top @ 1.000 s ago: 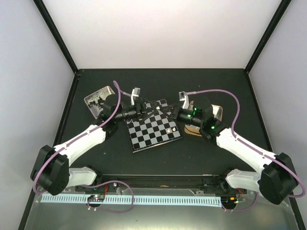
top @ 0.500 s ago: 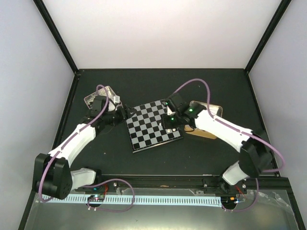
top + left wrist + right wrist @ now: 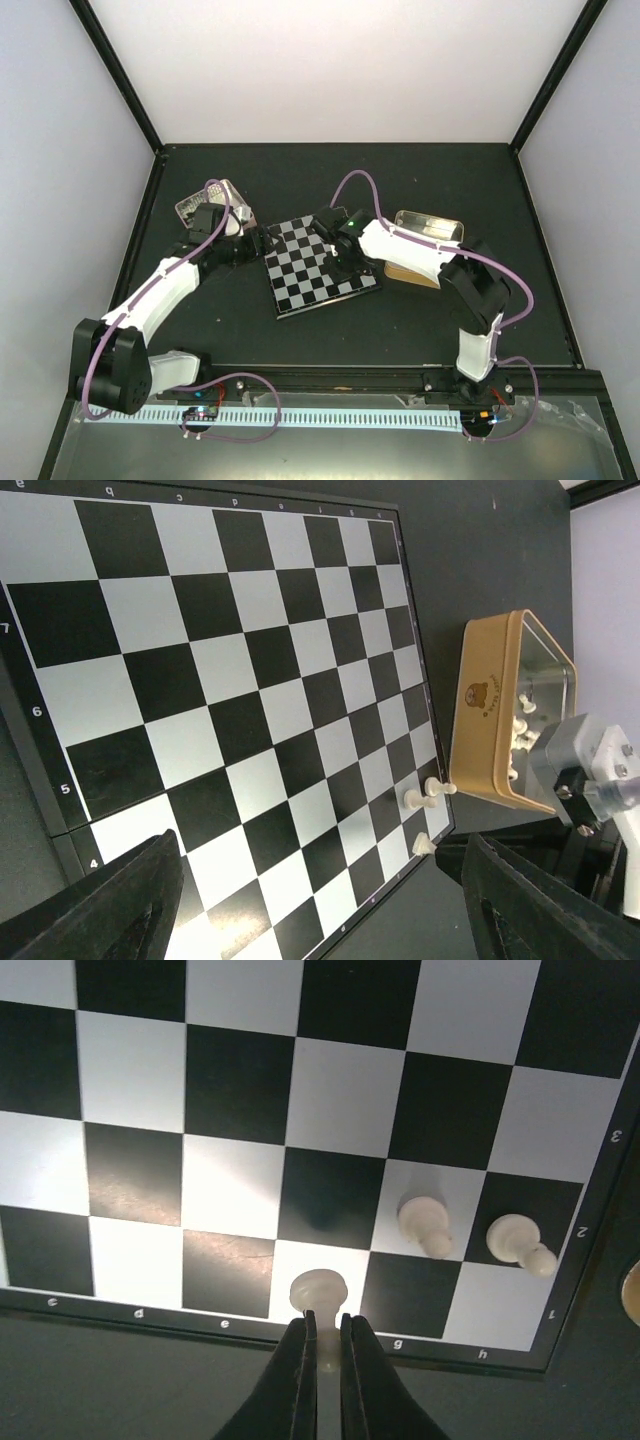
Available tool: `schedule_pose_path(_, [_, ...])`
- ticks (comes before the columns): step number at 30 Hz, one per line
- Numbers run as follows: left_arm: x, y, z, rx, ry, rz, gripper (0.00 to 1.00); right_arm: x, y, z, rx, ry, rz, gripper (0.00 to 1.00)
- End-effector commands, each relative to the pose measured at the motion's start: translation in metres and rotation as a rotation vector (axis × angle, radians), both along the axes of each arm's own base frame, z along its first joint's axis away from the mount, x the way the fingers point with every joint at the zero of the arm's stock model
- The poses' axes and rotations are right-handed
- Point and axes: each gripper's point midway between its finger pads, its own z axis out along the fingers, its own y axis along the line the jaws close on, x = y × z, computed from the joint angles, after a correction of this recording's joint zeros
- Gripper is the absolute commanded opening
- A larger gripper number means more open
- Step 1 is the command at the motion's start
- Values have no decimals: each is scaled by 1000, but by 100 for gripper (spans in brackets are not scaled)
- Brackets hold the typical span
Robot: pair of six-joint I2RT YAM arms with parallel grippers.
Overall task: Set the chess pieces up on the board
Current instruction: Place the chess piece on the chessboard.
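Since half a second ago the right arm has swung further in over the board (image 3: 305, 285), its elbow now folded near the tan box (image 3: 410, 272), while the left arm has barely shifted beside the board's left edge. The right end effector (image 3: 325, 1317) has its fingers drawn almost together, clamped on the stem of a cream piece (image 3: 317, 1287) at the pale edge square between the letters e and g; whether the piece's base touches the square cannot be told. Two cream pawns (image 3: 425, 1222) stand just beside it, on g2 and h2. The left end effector (image 3: 320, 840) is spread wide, holds nothing and hangs over the board's rim near row 4. The board lies a little askew on the dark desk (image 3: 350, 170). The overhead view shows both arms' poses and a metal tray (image 3: 200, 203) behind the left arm, but the pieces are too small to make out there. Both wrist views show the grip itself. Only the left wrist view looks into the tan box, where more cream pieces (image 3: 518, 730) lie.
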Motion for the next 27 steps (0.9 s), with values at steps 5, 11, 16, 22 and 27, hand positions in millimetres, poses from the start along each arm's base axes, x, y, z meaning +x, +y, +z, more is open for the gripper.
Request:
schedule_pose_path(5, [2,1,0,-1,-3,-12,78,12,9,-8,-44,-19,86,2])
schedule_pose_path(11, [2,1,1,-8,-5,-10,78,15,7,-19,-103,12,106,4])
schedule_pose_path(16, [2,1,-1,-15,0,-9,78,16,5,-21,-127,17,107,5])
schedule_pose_path(22, [2,1,-1,-18,1,-11,78,16,6,-22,-139,30,109,12])
schedule_pose_path(27, [2,0,-1,-19,0,-12,78,17,9,-17,-119,29,109,22])
